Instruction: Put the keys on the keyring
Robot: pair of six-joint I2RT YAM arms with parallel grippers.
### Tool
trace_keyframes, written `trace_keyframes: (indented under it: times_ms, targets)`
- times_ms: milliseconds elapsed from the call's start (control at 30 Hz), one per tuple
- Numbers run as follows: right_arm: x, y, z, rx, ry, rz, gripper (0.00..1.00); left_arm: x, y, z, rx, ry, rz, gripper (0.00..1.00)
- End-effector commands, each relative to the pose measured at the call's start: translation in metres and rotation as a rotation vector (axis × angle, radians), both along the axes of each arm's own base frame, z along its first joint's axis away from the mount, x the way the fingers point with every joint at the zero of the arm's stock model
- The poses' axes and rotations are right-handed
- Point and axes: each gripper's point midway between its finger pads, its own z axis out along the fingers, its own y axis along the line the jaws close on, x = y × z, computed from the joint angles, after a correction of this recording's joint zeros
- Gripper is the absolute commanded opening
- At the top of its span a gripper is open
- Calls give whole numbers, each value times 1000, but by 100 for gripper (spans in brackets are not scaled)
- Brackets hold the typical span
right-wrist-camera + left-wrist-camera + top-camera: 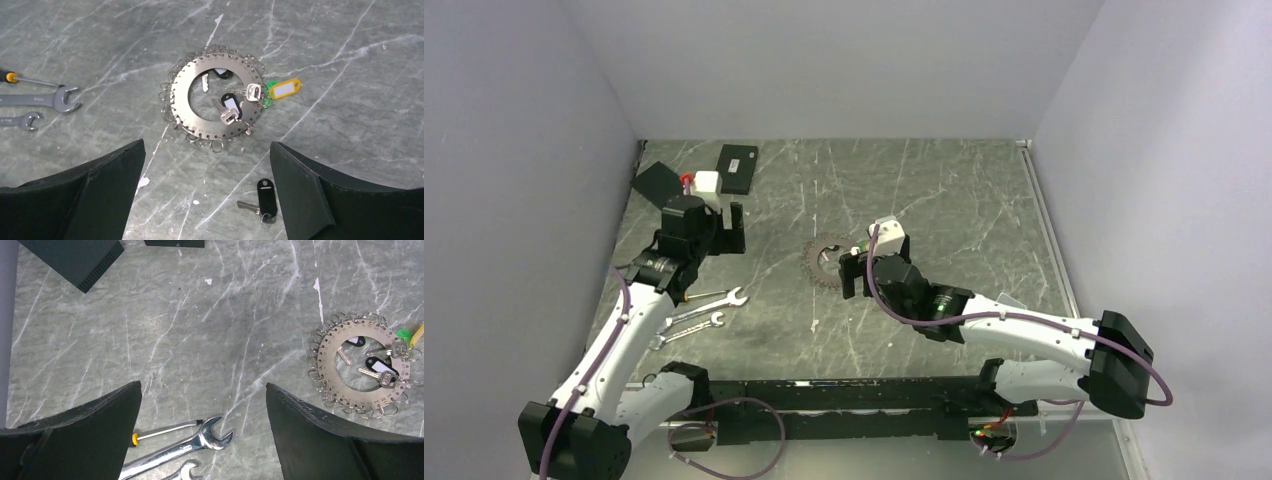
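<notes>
Over the grey marbled table (944,190), both grippers are being held wide open and empty. The left gripper (202,386) is being kept well apart. The right gripper (207,145) is being poised above the flat toothed silver metal keyring (181,95), probably for a pick. 1 loose black-tagged silver key (265,196) is being left near the ring, unattached. The rim stampings are too small to be read.

Table (944,200): grey marble.
Centre: keyring (181,95), loose key (265,197) near it.
Left edge: two wrenches (712,301), screwdriver (165,430).
Far-left corner: two black boxes (738,169) laid flat.
</notes>
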Motion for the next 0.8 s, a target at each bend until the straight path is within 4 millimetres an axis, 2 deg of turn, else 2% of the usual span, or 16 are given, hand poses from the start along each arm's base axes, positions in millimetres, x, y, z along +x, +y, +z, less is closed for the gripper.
trace_keyframes:
  times_ms: [0, 200, 467, 600, 767]
  targets:
    - [9, 3, 27, 44, -52, -24, 100, 4, -5, 21, -31, -68, -15, 99]
    - [11, 5, 29, 31, -52, -25, 100, 3, -3, 22, -26, -70, -4, 100]
    - [8, 0, 12, -41, -3, -35, 100, 2, -5, 21, -26, -69, -21, 100]
    - [1, -16, -19, -78, 116, -115, 99, 1, -10, 21, -33, -65, -48, 99]
    - [-18, -41, -69, -75, 305, -213, 90, 1, -15, 20, -41, -59, -79, 99]
